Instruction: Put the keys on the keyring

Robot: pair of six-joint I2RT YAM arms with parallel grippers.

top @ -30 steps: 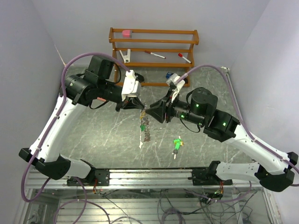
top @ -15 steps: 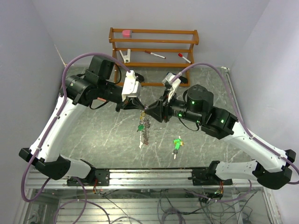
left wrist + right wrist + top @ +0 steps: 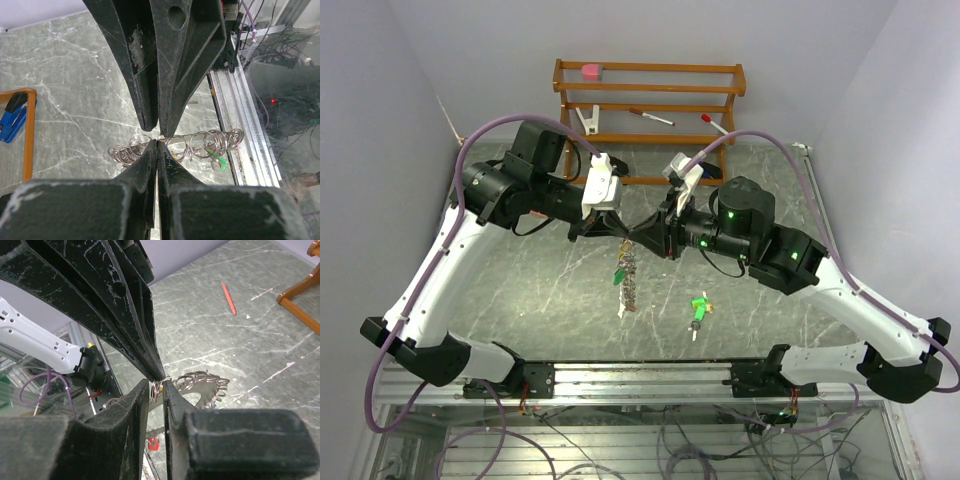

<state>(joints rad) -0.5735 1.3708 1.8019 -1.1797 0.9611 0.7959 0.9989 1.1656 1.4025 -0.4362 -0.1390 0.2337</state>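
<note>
The keyring (image 3: 628, 272) hangs above the table between my two grippers, strung with several small metal rings and a green tag (image 3: 217, 159). My left gripper (image 3: 620, 232) is shut on the keyring's wire (image 3: 180, 137); its fingertips (image 3: 152, 150) are pressed together. My right gripper (image 3: 644, 238) meets it tip to tip and is closing on a small split ring (image 3: 157, 388) with a bit of yellow beside it. The keyring's other rings (image 3: 202, 380) fan out behind it. A loose green-headed key (image 3: 698, 310) lies on the table at front right.
A wooden rack (image 3: 650, 100) stands at the back with a pink block, a white clip and two red-capped pens. A blue object (image 3: 12, 116) lies by the rack's foot. A red pen (image 3: 228, 297) lies on the table. The metal rail (image 3: 640, 378) runs along the near edge.
My right arm has moved left and its fingertips have closed up against the left gripper's tips. The hanging keyring has shifted slightly. The left arm has hardly moved.
</note>
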